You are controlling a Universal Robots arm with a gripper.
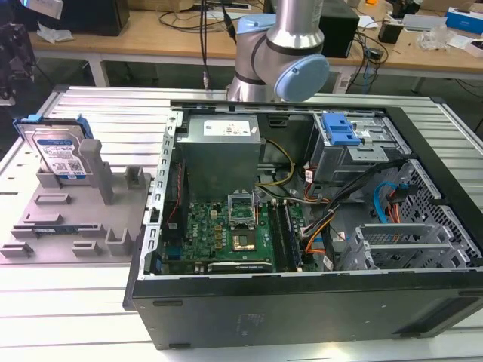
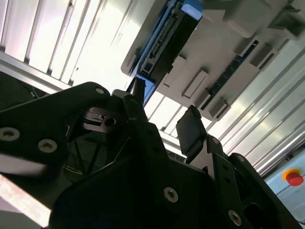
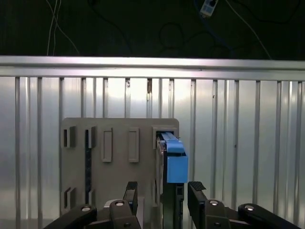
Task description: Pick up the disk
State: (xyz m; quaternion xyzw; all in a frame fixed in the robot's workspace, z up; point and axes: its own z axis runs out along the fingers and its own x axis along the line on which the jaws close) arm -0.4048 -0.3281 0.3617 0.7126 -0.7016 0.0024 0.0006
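Note:
The disk (image 1: 59, 154) stands on edge in a slot of a grey holder (image 1: 75, 226) at the exterior view's left, its blue-and-white label facing the camera. In the first wrist view the disk (image 3: 172, 157) is seen edge-on with a blue rail. It lines up with the gap of my gripper (image 3: 163, 193), which is open. In the second wrist view the gripper (image 2: 162, 114) is open and apart from the disk (image 2: 167, 38), with nothing between the black fingers (image 2: 190, 129). The robot arm (image 1: 290, 53) rises at the back.
An open computer case (image 1: 302, 317) stands to the exterior view's right of the holder, with a grey power-supply box (image 1: 223, 143) and a blue bracket (image 1: 339, 130) inside. Everything rests on a ribbed metal table (image 1: 75, 317). A red button (image 2: 293, 177) sits off the table.

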